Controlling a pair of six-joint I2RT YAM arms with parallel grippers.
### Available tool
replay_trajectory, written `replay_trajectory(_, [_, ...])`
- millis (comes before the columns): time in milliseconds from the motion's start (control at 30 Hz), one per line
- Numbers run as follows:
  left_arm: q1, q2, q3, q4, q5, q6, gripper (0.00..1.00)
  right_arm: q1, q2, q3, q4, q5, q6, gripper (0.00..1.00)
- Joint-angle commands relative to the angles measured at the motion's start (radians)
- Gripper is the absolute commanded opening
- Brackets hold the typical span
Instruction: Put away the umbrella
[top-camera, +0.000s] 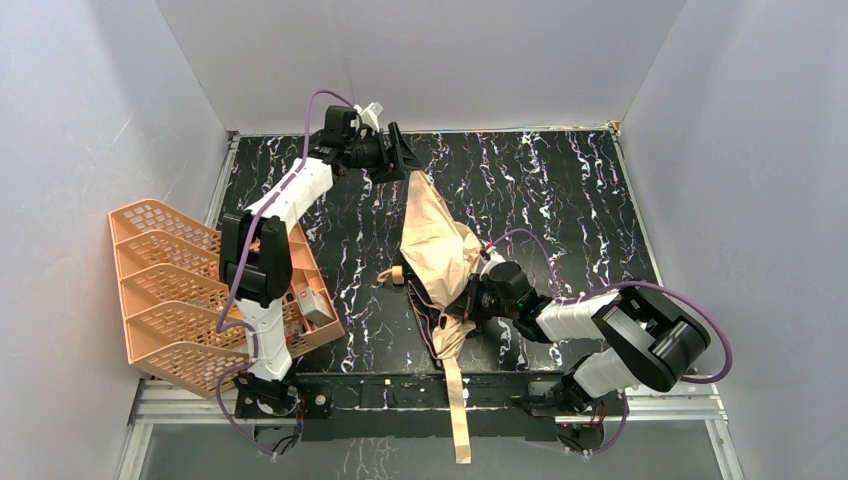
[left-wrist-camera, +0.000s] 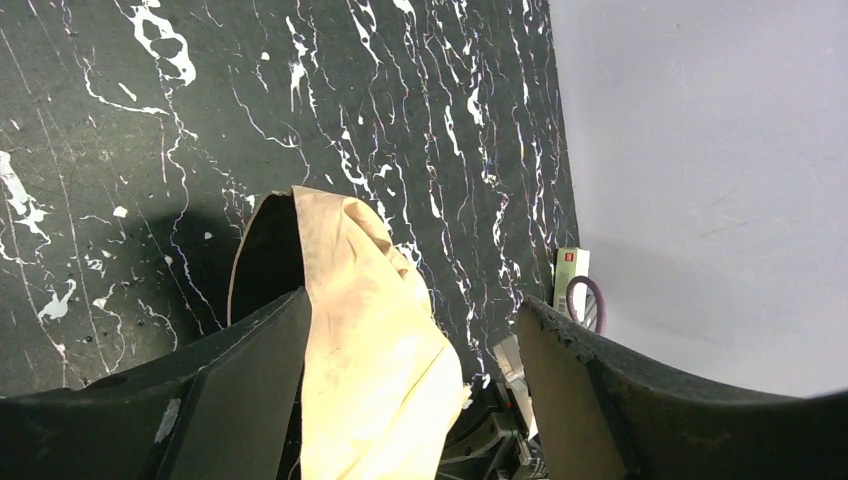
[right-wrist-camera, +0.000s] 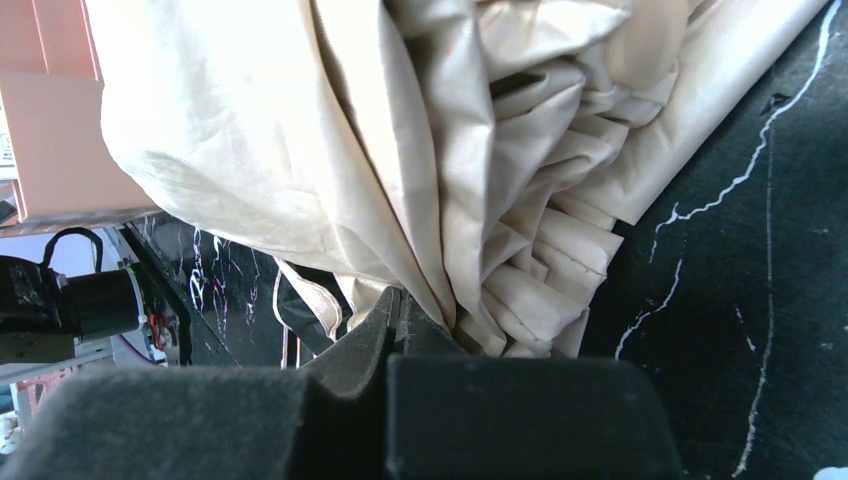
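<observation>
- The umbrella (top-camera: 435, 245) lies collapsed near the middle of the surface (top-camera: 580, 190). Its tan canopy is bunched and loose, and its narrow end points toward the far edge.
- Its tan strap (top-camera: 458, 410) trails over the near edge, between the two arm bases.
- The small tan handle (top-camera: 398, 273) pokes out on the bundle's left side.
- The left pincer (left-wrist-camera: 412, 300) stands at the umbrella's far end with its jaws spread wide. Canopy fabric lies between them against one finger (left-wrist-camera: 250, 370), but it is not clamped.
- The right pincer (right-wrist-camera: 400, 305) is closed, nipping a fold of the canopy on the bundle's near right side.
- An orange mesh rack (top-camera: 170, 300) sits at the near left corner, well apart from the umbrella.
</observation>
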Motion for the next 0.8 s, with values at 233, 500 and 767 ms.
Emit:
replay_trajectory(233, [-0.004, 0.077, 0.049, 0.025, 0.004, -0.008, 0.76, 0.002, 0.040, -0.029, -0.216, 0.052, -0.056, 0.00])
replay_trajectory(500, [-0.004, 0.164, 0.093, 0.039, 0.042, -0.024, 0.74, 0.003, 0.032, -0.031, -0.219, 0.056, -0.052, 0.00])
replay_trajectory(767, [-0.007, 0.154, 0.084, 0.177, 0.116, -0.091, 0.52, 0.004, 0.045, -0.034, -0.208, 0.051, -0.049, 0.00])
